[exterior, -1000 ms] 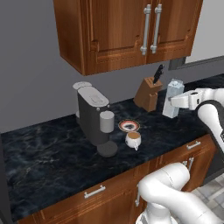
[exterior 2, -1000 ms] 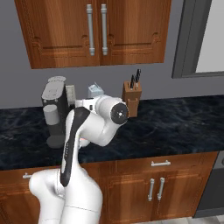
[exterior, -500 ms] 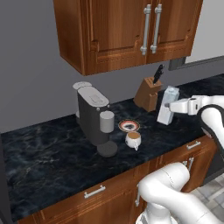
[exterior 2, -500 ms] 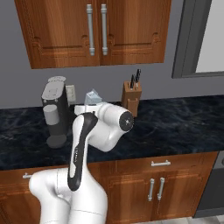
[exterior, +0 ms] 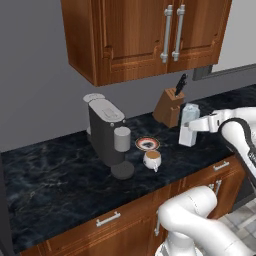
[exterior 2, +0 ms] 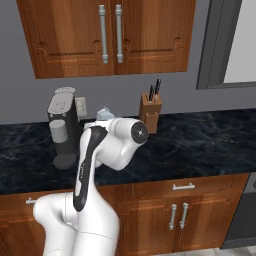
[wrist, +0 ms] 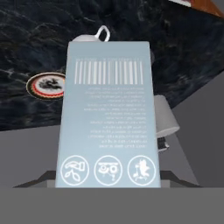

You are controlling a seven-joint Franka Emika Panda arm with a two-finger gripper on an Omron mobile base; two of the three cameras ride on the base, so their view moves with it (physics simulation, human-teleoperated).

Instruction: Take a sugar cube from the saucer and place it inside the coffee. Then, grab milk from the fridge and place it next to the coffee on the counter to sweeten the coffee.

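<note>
While the arm reaches across from the right side of the left base view, these lines hold:

Tool: the tool [exterior: 194, 126] is clamped on the milk [exterior: 188, 124], gripping it from the side.
Milk: an upright pale blue carton with a gabled top, standing low at the tabletop [exterior: 60, 170]; whether its base touches the surface, I cannot tell. In the hand view its printed face [wrist: 108, 118] shows a barcode and 3 round icons.
Coffee: a white cup [exterior: 152, 159] with brown liquid, near the tabletop's front edge, apart from the carton.
Saucer: the saucer [exterior: 147, 144] sits just behind the cup, toward the back wall.
Coffee machine: a grey machine [exterior: 107, 131] stands beside the cup and the saucer.
Knife block: a wooden block [exterior: 169, 106] stands near the tabletop's back edge, just behind the carton.
Right base view: the carton's top [exterior 2: 104, 113] peeks over the arm.
</note>
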